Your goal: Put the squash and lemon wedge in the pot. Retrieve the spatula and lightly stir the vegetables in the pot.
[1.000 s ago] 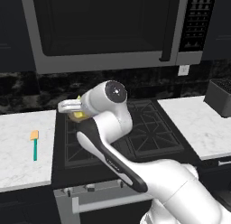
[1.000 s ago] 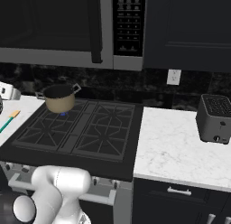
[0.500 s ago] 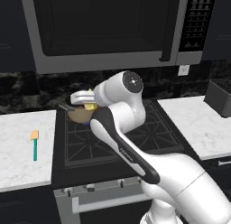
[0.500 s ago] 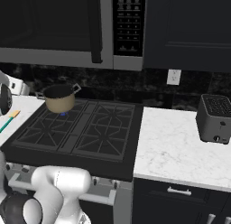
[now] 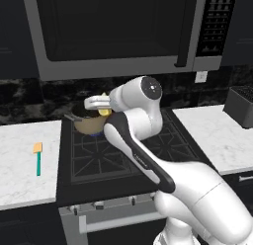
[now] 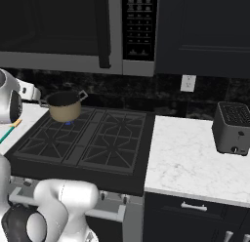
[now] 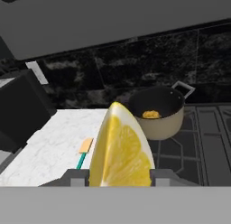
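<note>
My gripper [image 5: 103, 108] is shut on the lemon wedge [image 5: 105, 111], a smooth bright yellow piece held in the air to the left of the pot [image 5: 89, 123]. In the hand view the lemon wedge [image 7: 120, 151] looms large between my fingertips [image 7: 76, 176], cut face towards the camera. Beyond it stands the tan pot [image 7: 159, 114] with the golden-brown squash [image 7: 151, 114] lying inside. The pot [image 6: 64, 107] sits on the rear left burner. The spatula [image 5: 38, 157], with its teal handle and orange blade, lies on the white counter left of the stove, and its blade [image 7: 84, 147] peeks out beside the wedge.
The black stove [image 5: 123, 150] has white marble counters [image 6: 195, 158] on both sides. A microwave [image 5: 118, 31] hangs low over the stove. A grey toaster [image 6: 236, 127] stands on the right counter. Behind the pot runs a dark backsplash [image 7: 117, 69].
The arm has swung to the right and risen, carrying the lemon wedge from the stove's left edge closer to the pot. Pot and spatula have stayed put.
</note>
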Controlling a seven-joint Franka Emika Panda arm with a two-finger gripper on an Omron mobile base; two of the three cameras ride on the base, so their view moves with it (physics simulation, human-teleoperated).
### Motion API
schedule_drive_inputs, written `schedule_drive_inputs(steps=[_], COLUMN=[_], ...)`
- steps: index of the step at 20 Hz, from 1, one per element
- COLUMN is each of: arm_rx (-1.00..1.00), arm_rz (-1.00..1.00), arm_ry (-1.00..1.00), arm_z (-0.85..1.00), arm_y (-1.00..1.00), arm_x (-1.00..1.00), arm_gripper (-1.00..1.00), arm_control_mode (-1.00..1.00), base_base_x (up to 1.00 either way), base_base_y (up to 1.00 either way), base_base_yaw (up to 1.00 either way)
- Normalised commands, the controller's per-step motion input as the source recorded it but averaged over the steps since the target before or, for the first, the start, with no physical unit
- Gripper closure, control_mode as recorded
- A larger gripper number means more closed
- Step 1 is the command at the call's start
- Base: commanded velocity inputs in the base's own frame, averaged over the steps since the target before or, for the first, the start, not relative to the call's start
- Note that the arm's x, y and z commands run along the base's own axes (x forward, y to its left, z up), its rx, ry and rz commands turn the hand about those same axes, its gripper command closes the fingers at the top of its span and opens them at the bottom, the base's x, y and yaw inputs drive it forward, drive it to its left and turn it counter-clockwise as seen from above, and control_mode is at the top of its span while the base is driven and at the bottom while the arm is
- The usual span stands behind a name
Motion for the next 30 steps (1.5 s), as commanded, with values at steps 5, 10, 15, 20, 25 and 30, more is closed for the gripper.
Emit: schedule_drive_inputs(steps=[5, 10, 15, 20, 25, 30], arm_rx=[0.00, 0.00, 0.00, 0.00, 0.00, 0.04], arm_rz=[0.00, 0.00, 0.00, 0.00, -0.03, 0.00], arm_ry=[-0.01, 0.01, -0.01, -0.13, -0.05, 0.14], arm_z=[0.00, 0.00, -0.11, -0.24, -0.06, 0.00], arm_y=[0.00, -0.03, -0.03, 0.00, 0.00, -0.03], arm_x=[0.29, 0.36, 0.33, 0.11, 0.09, 0.25], arm_gripper=[1.00, 1.00, 1.00, 1.00, 1.00, 1.00], arm_control_mode=[-1.00, -1.00, -1.00, -1.00, -1.00, -1.00], base_base_x=[0.00, 0.00, 0.00, 0.00, 0.00, 0.00], base_base_y=[0.00, 0.00, 0.00, 0.00, 0.00, 0.00], base_base_yaw=[0.00, 0.00, 0.00, 0.00, 0.00, 0.00])
